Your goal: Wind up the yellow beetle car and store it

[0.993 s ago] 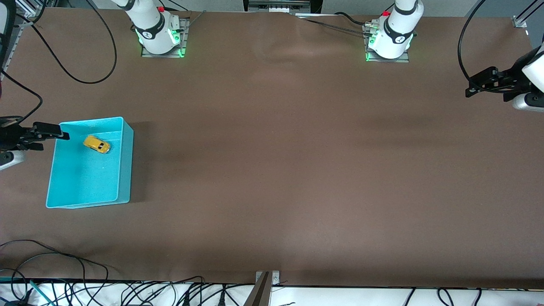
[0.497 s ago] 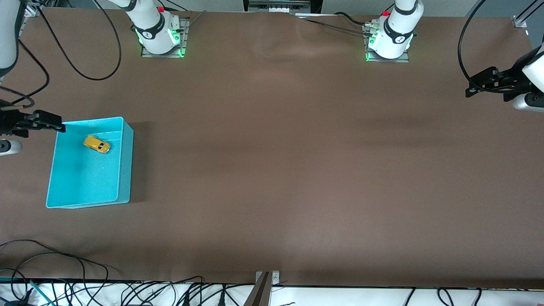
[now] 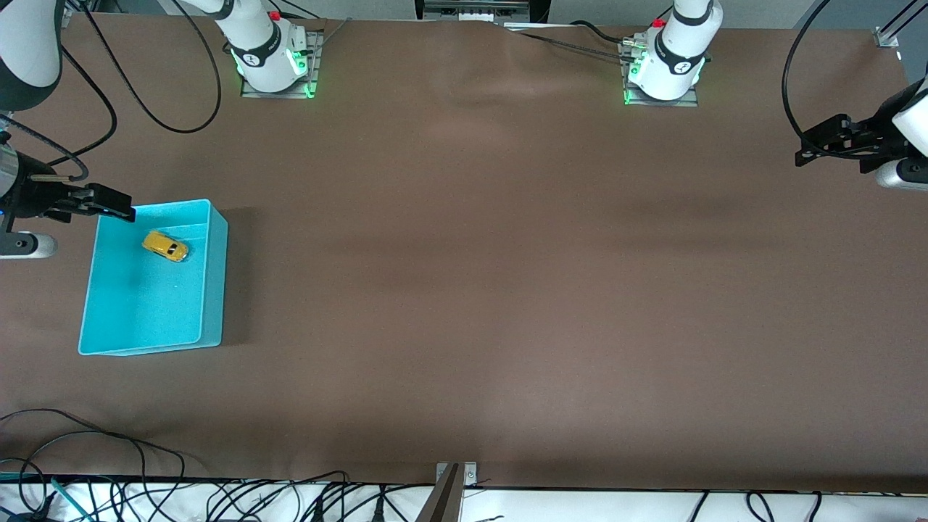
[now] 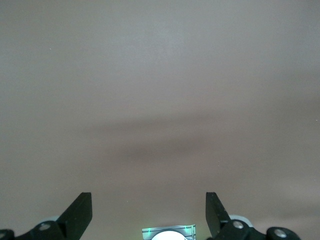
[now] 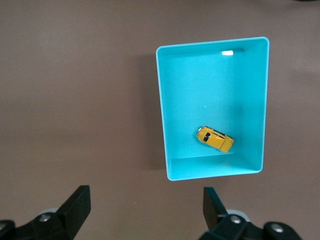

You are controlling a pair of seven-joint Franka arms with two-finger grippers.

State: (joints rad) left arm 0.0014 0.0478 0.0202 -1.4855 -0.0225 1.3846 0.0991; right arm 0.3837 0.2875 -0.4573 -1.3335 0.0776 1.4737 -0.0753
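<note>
The yellow beetle car (image 3: 165,246) lies inside the turquoise bin (image 3: 212,286), in the part of it farther from the front camera; the right wrist view shows the yellow beetle car (image 5: 215,139) close to one short wall of the turquoise bin (image 5: 210,85). My right gripper (image 3: 116,209) hovers open over the bin's corner at the right arm's end of the table, and the right gripper (image 5: 146,197) has nothing between its fingers. My left gripper (image 3: 808,141) waits above the left arm's end of the table; the left gripper (image 4: 149,200) is open over bare brown tabletop.
Both arm bases (image 3: 275,69) (image 3: 663,72) stand along the table's edge farthest from the front camera. A black cable (image 3: 145,109) loops near the right arm's base. More cables (image 3: 109,449) lie at the edge nearest the camera.
The right gripper has drawn away from above the bin's side toward its corner, and more of the right arm now shows. The car, the bin and the left arm have stayed put.
</note>
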